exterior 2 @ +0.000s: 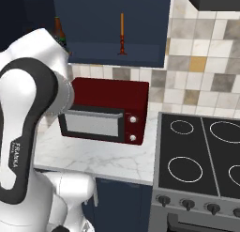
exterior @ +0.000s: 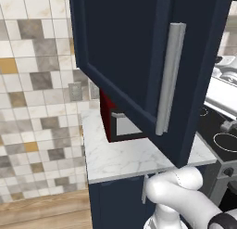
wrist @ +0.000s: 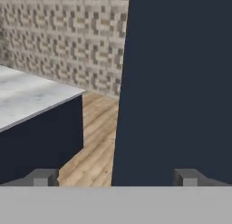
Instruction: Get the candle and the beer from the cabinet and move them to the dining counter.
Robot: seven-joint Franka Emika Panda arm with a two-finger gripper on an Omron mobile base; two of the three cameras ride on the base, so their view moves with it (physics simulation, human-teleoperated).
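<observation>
The navy wall cabinet (exterior 2: 140, 24) stands open. Inside it, the thin orange candle (exterior 2: 122, 33) stands upright on its dark flared holder. The brown beer (exterior 2: 58, 33) stands at the shelf's left end, partly hidden behind my arm. In the left base view the cabinet (exterior: 125, 47) door is swung out toward the camera, showing its long silver handle (exterior: 169, 79). My gripper (wrist: 115, 178) is open, fingertips (wrist: 43, 177) wide apart and nothing between them. It faces the flat navy door panel (wrist: 176, 82) close ahead.
A red microwave (exterior 2: 103, 111) sits on the small marble worktop (exterior 2: 93, 156) below the cabinet. A black stove (exterior 2: 201, 156) lies to its right. The hand view also shows a marble counter top (wrist: 31, 96) on a navy base, wood floor (wrist: 97, 146) and a tiled wall (wrist: 68, 37).
</observation>
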